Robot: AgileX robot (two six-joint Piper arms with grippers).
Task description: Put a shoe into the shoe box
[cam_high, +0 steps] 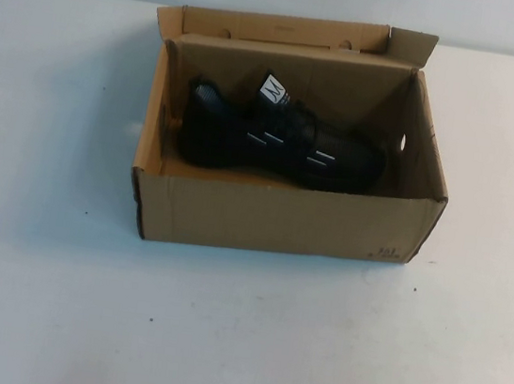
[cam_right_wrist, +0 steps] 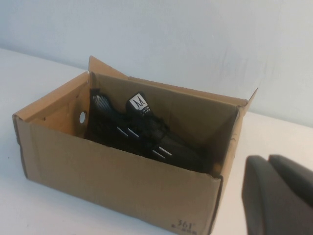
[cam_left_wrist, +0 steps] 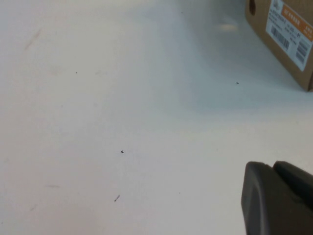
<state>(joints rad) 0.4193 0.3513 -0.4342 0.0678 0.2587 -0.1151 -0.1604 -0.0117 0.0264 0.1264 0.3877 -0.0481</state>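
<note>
The black shoe [cam_high: 278, 138] lies on its side inside the open brown shoe box [cam_high: 272, 218], toe to the right, white logo tag on the tongue facing up. It also shows in the right wrist view [cam_right_wrist: 142, 132], inside the box [cam_right_wrist: 112, 181]. Neither arm shows in the high view. My right gripper [cam_right_wrist: 268, 159] is shut and empty, high over the table beside the box's corner. My left gripper [cam_left_wrist: 271, 165] is shut and empty over bare table, well away from the box, whose labelled corner [cam_left_wrist: 286, 34] shows at the edge of the left wrist view.
The box's lid flap [cam_high: 288, 30] stands open at the back. The white table [cam_high: 237, 341] surrounds the box on all sides. A pale wall [cam_right_wrist: 195, 39] rises behind the table.
</note>
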